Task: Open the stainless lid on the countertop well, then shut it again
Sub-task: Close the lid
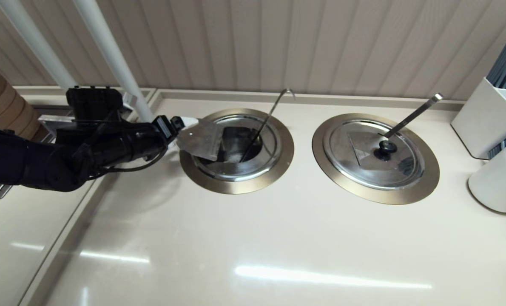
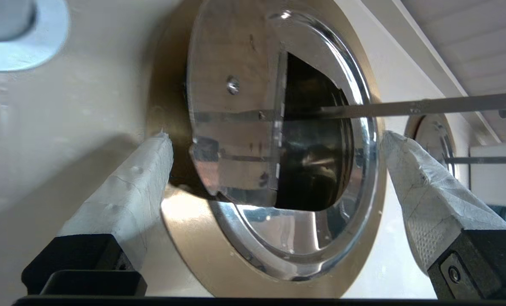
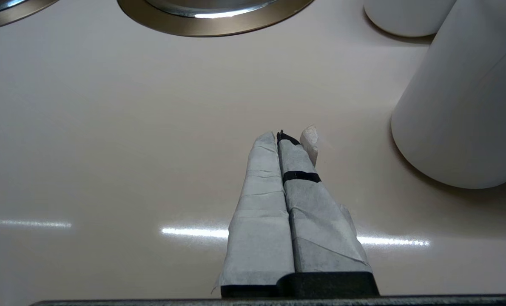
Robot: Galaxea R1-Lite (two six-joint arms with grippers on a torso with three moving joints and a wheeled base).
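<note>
The countertop well (image 1: 236,185) with the bronze ring (image 2: 185,238) lies left of centre, and its hook-tipped ladle handle (image 1: 274,108) rises out of it. A section of the stainless lid (image 1: 202,142) stands tilted up at the well's left side. Its shiny underside (image 2: 236,119) faces my left wrist camera, and the dark opening (image 1: 240,144) shows beside it. The lid's knob is hidden. My left gripper (image 1: 189,127) is at the raised section's top edge, open, its fingers (image 2: 151,170) spread wide either side of the well. My right gripper (image 3: 289,136) is shut on nothing, low over bare counter.
The twin well at the right keeps its lid (image 1: 376,155) closed, with a flat-ended ladle handle (image 1: 412,114). A white holder (image 1: 487,119) and a white canister (image 1: 497,182) stand at the far right. A white pole (image 1: 112,59) rises behind my left arm.
</note>
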